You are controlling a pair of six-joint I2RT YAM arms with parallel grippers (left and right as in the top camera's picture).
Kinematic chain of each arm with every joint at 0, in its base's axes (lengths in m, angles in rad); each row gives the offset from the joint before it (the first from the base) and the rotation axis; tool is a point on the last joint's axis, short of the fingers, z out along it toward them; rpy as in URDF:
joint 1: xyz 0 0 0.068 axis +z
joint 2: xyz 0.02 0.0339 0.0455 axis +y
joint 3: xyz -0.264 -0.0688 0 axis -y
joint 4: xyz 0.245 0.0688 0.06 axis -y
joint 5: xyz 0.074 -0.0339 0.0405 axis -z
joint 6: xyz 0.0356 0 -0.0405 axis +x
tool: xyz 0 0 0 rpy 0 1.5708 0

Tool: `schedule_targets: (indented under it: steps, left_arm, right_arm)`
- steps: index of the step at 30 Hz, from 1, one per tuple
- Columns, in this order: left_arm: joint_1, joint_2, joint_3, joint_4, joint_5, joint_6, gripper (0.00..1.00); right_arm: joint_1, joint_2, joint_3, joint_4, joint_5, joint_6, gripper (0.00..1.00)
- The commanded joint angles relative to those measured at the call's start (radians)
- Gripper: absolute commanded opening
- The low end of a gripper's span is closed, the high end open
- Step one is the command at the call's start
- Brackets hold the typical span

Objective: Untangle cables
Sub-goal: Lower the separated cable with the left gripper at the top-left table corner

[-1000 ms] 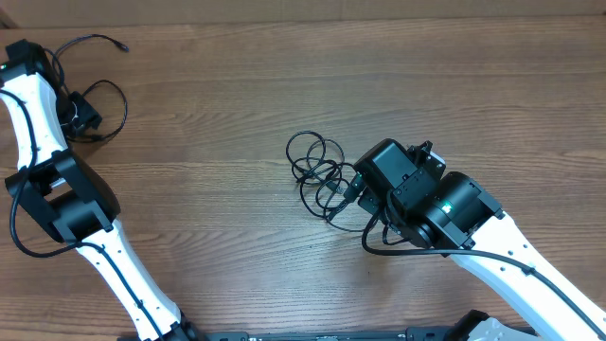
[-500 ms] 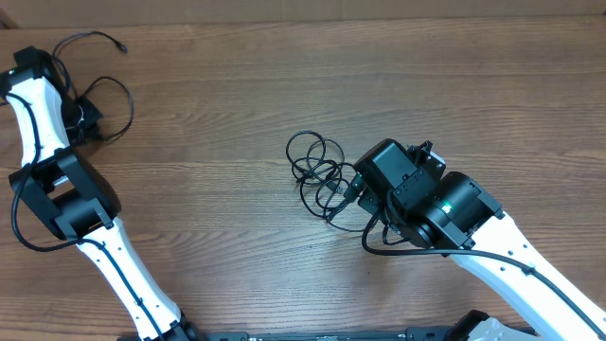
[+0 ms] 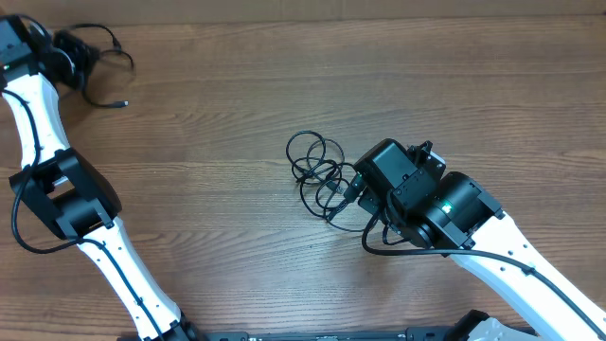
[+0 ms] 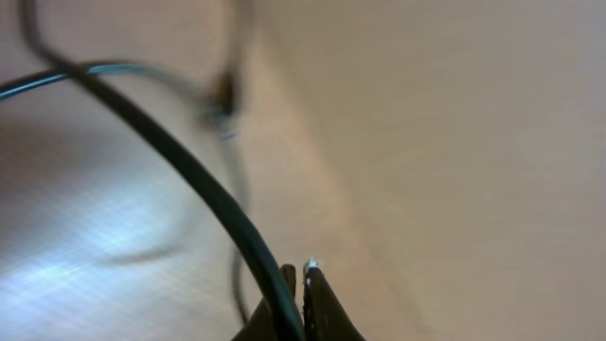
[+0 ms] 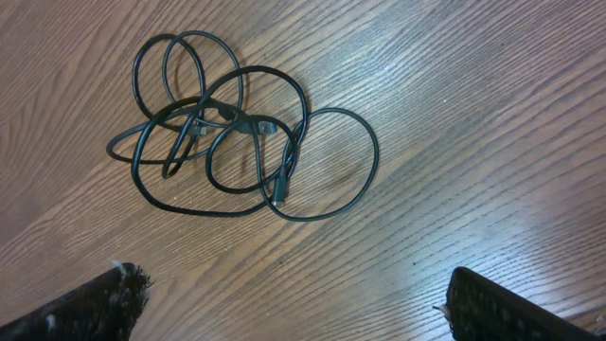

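One thin black cable (image 3: 106, 69) hangs in loops at the far left corner, its plug end (image 3: 121, 104) trailing on the wood. My left gripper (image 3: 68, 47) is shut on it. In the left wrist view the cable (image 4: 189, 170) runs from the upper left down into the closed left gripper (image 4: 301, 279). The other cable (image 3: 317, 172) lies coiled in several loops at the table's middle. My right gripper (image 3: 352, 187) hovers just right of that coil, open. In the right wrist view the coil (image 5: 237, 142) lies beyond the open right gripper (image 5: 292, 277), with nothing between the fingers.
Thick black wires (image 3: 28, 242) run along both arms. The left arm's elbow (image 3: 62, 194) stands over the left side of the wooden table (image 3: 218, 104). The far table edge (image 3: 379, 11) runs along the top.
My left gripper has shut on the far-left cable and carried it toward the far left corner; its loops and plug end shifted with it. The right arm and the middle coil stayed still.
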Motion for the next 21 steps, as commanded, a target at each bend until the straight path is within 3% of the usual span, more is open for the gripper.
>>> schedule_targets:
  steps: [1,6,7,8,9,11,13,16,21]
  left_arm:
    - [0.006,0.001,0.07,0.068,0.13,-0.083,0.05]
    - [-0.006,0.002,0.064,-0.056,0.082,0.15,0.28]
    - [-0.011,0.002,0.061,-0.118,0.022,0.201,0.34]
    - [-0.015,0.002,0.057,-0.174,-0.038,0.239,0.51]
    - [-0.019,0.002,0.052,-0.233,-0.12,0.274,0.59]
    - [-0.026,0.003,0.051,-0.328,-0.274,0.315,0.61]
    - [-0.032,0.004,0.051,-0.427,-0.452,0.352,0.74]
    - [-0.032,0.004,0.051,-0.493,-0.526,0.388,0.76]
    - [-0.031,0.01,0.051,-0.566,-0.522,0.447,0.81]
  right_arm:
    - [-0.002,-0.018,0.001,0.004,0.017,-0.005,1.0]
    - [-0.002,-0.018,0.001,0.004,0.017,-0.005,1.0]
    - [-0.002,-0.018,0.001,0.004,0.017,-0.005,1.0]
    - [-0.002,-0.018,0.001,0.004,0.017,-0.005,1.0]
    - [-0.002,-0.018,0.001,0.004,0.017,-0.005,1.0]
    - [-0.002,-0.018,0.001,0.004,0.017,-0.005,1.0]
    - [-0.002,-0.018,0.001,0.004,0.017,-0.005,1.0]
    - [-0.002,-0.018,0.001,0.004,0.017,-0.005,1.0]
    - [-0.002,-0.018,0.001,0.005,0.017,-0.005,1.0]
